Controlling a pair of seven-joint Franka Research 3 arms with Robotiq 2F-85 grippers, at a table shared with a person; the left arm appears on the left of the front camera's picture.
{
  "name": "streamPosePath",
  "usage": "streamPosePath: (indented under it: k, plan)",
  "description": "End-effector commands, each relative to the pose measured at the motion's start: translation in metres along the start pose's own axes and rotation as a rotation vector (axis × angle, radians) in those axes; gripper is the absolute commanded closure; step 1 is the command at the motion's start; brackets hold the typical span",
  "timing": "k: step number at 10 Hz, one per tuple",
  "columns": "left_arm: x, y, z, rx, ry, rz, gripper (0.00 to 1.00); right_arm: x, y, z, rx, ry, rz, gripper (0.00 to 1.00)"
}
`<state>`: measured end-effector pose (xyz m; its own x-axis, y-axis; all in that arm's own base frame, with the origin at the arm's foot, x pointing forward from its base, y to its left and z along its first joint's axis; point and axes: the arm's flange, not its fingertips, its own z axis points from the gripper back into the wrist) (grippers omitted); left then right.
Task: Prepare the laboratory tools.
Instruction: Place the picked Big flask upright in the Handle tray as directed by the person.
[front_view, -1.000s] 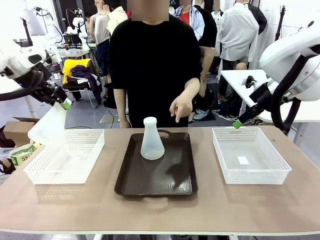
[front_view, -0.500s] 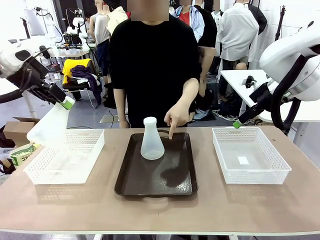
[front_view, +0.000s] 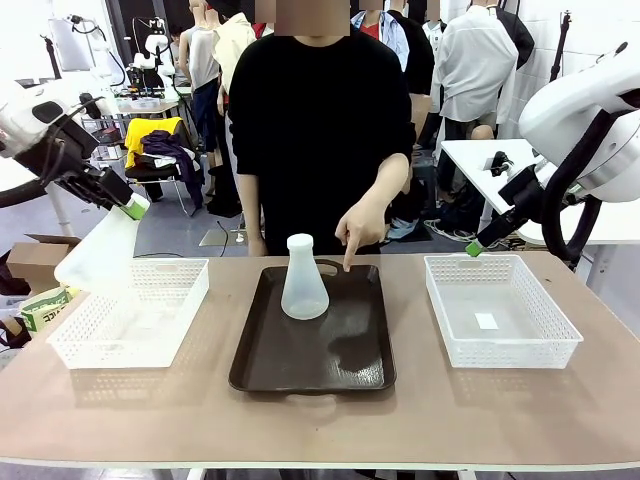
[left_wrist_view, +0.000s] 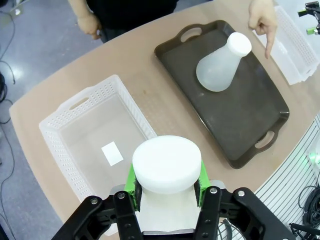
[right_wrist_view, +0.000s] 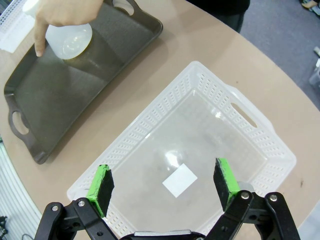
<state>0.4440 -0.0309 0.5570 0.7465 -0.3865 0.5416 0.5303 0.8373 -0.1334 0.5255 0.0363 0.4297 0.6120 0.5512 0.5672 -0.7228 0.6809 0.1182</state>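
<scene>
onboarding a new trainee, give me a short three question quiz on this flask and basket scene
1. True or false: the left gripper is shut on a flask held in the air above the left basket.
2. Where does the other flask stand? A) in the right basket B) upright on the dark tray C) on the bare table
3. Fill in: the person's hand points one finger down at the ____.

Key:
1. True; its jaws clamp the neck.
2. B
3. tray; the fingertip hovers over its far end, beside the upright flask. The right gripper hangs open over the right basket.
</scene>
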Motion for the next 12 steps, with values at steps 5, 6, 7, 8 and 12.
streamPosePath:
  k: [5, 6, 7, 8, 12]
  plan:
    - [0.015, -0.123, 0.02, -0.392, -0.184, -0.46, 1.0, -0.001, 0.0, 0.0, -0.003, 0.01, 0.004, 0.0]
    - [0.017, -0.14, 0.029, -0.474, -0.254, -0.525, 1.0, -0.001, 0.0, 0.0, -0.003, 0.01, 0.004, 0.0]
    - [0.022, -0.148, 0.026, -0.519, -0.339, -0.58, 1.0, -0.001, 0.0, 0.0, -0.003, 0.01, 0.004, 0.0]
    - [0.025, -0.163, 0.016, -0.576, -0.384, -0.622, 1.0, -0.001, 0.0, 0.0, -0.003, 0.01, 0.004, 0.0]
    - [0.027, -0.187, -0.062, -0.727, -0.434, -0.723, 1.0, -0.001, 0.0, 0.0, -0.003, 0.01, 0.004, 0.0]
